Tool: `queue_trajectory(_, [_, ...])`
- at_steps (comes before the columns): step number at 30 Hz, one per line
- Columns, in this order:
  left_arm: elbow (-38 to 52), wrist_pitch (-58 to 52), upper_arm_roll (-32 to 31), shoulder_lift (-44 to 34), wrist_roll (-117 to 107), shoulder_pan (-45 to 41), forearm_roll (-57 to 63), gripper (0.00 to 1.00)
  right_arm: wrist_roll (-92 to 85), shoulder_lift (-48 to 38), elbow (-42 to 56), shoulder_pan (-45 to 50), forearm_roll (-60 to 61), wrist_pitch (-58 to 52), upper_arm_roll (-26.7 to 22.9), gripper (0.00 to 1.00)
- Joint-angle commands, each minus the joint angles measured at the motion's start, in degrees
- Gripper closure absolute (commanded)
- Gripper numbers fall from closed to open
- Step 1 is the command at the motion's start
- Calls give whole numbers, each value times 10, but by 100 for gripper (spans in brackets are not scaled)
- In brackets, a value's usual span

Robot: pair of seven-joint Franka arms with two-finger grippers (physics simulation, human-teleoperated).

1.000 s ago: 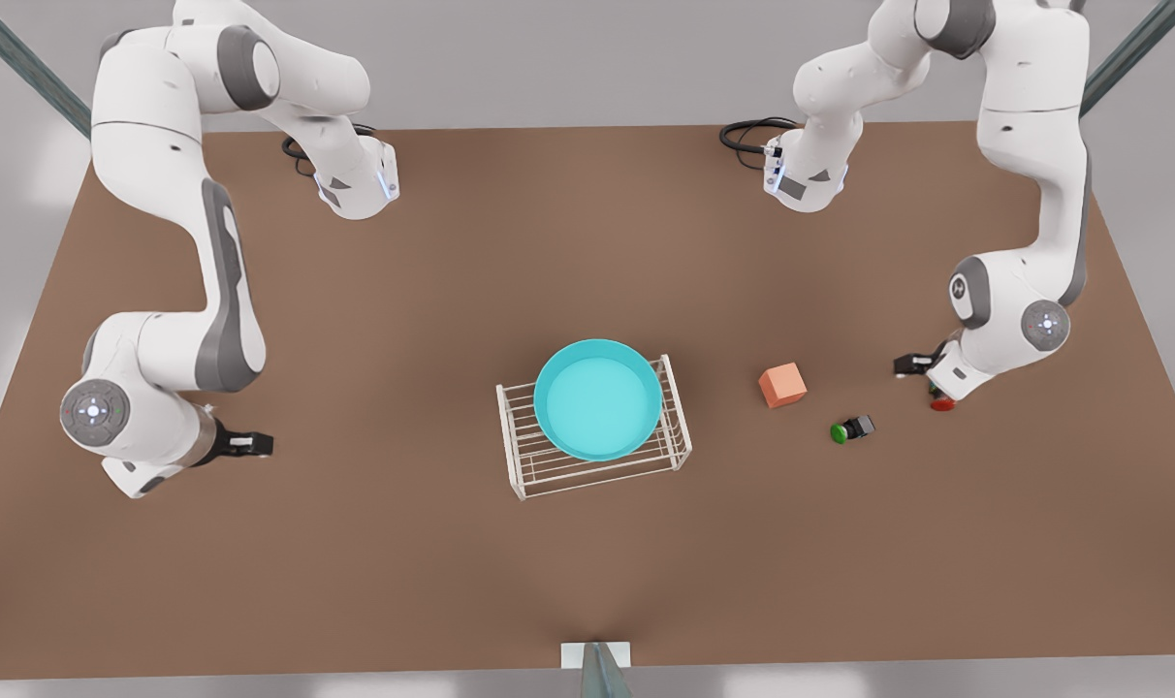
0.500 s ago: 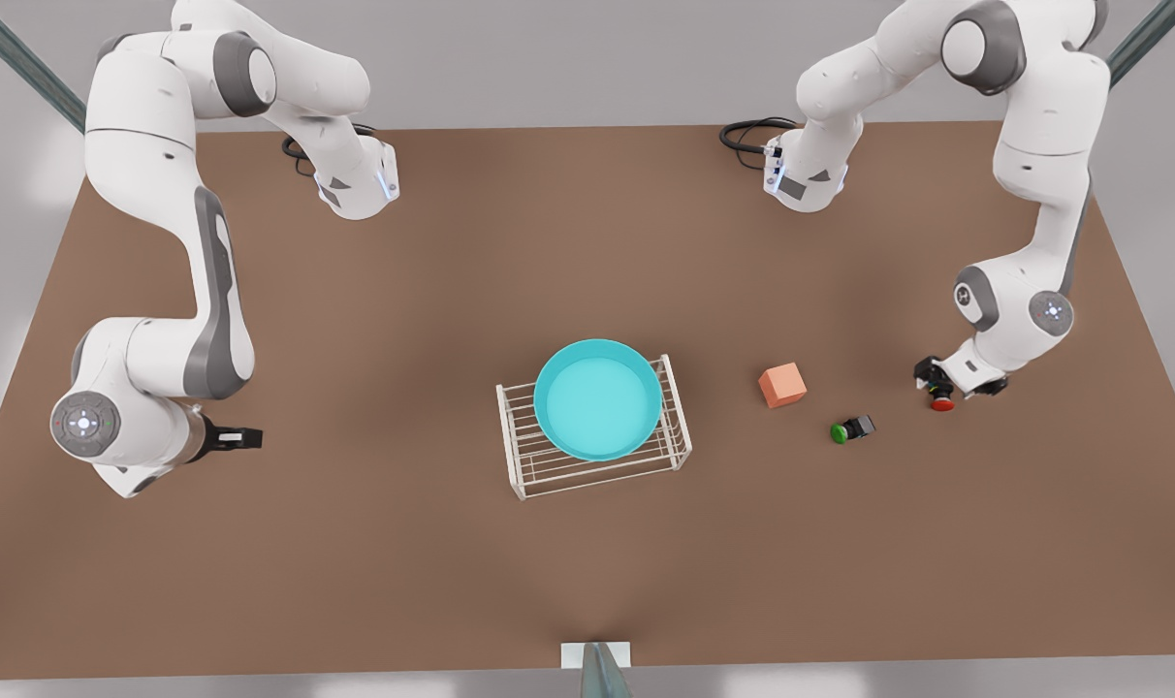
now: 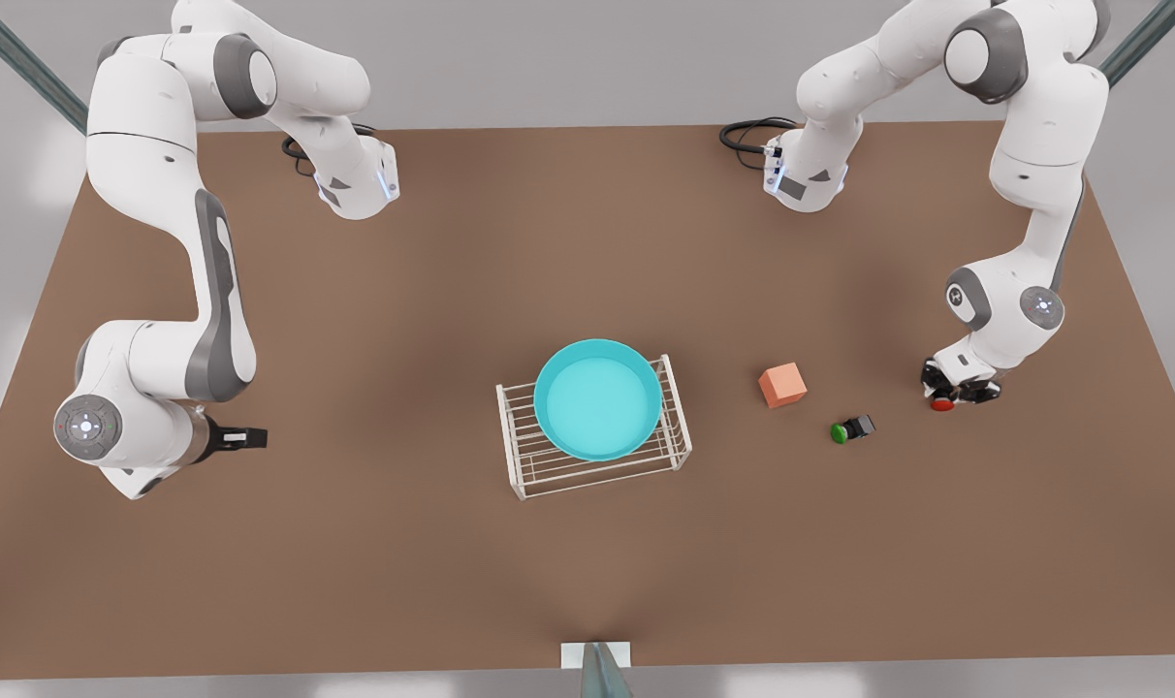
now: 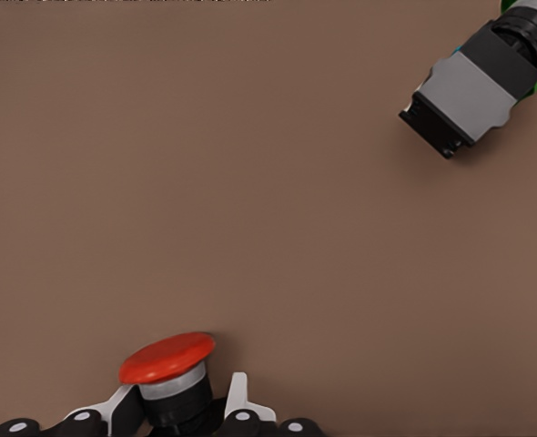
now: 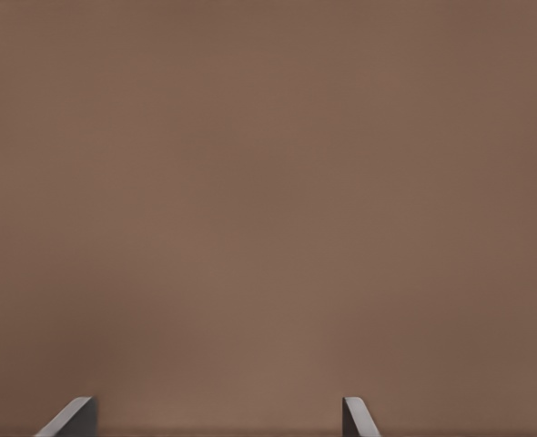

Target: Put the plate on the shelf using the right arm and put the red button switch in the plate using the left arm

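Note:
The teal plate lies flat on top of the white wire shelf at the table's middle, over its far side. The red button switch sits on the table at the front view's right. My left gripper is down at it. In the left wrist view, my left gripper is shut on the black body of the red button switch, just under the red cap. My right gripper waits low at the front view's left, open, and its fingertips stand wide apart over bare table.
An orange cube and a green-capped switch lie between the shelf and the left gripper. The green-capped switch lies on its side. Both arm bases stand at the table's far edge.
The left arm swung down onto the red button switch and its fingers now clasp it. The right arm shifted slightly at the front view's left. Plate and shelf have not moved.

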Motion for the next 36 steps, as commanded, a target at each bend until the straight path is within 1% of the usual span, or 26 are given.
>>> queue_trajectory(1, [1,8,0,-2,81,0,0,43,-10,-1,0,0,2,-1,0,0])
queue_trajectory(3, [3,4,0,-7,70,-1,0,43,-10,-1,0,0,2,0,0,0])
queue_trajectory(5, [3,4,0,-6,47,-3,0,55,-9,0,0,0,2,1,0,0])
queue_trajectory(17, [4,3,-2,-1,9,-7,0,56,-9,-1,0,0,2,-1,0,0])
queue_trajectory(22, [43,-78,-4,-11,-34,-23,0,56,-7,-1,0,0,2,0,0,0])
queue_trajectory(24, [96,-183,-26,-27,-95,-29,0,56,-6,-1,0,0,2,0,0,0])
queue_trajectory(25, [118,-218,-40,-33,-138,-37,0,56,-5,-1,0,0,2,0,0,0])
queue_trajectory(28, [274,-441,-113,-41,-302,-63,6,56,-5,-1,0,0,2,0,0,0])
queue_trajectory(30, [340,-535,-114,-41,-452,-137,1,56,-5,-1,0,0,2,0,0,0])
queue_trajectory(31, [365,-572,-120,-40,-512,-165,-3,56,-5,-1,0,0,2,0,0,0])
queue_trajectory(33, [371,-582,-185,-41,-648,-167,-44,56,-5,-1,0,0,2,0,0,0])
queue_trajectory(36, [411,-640,-299,-41,-864,-167,-61,56,-7,-1,0,0,2,-2,0,0])
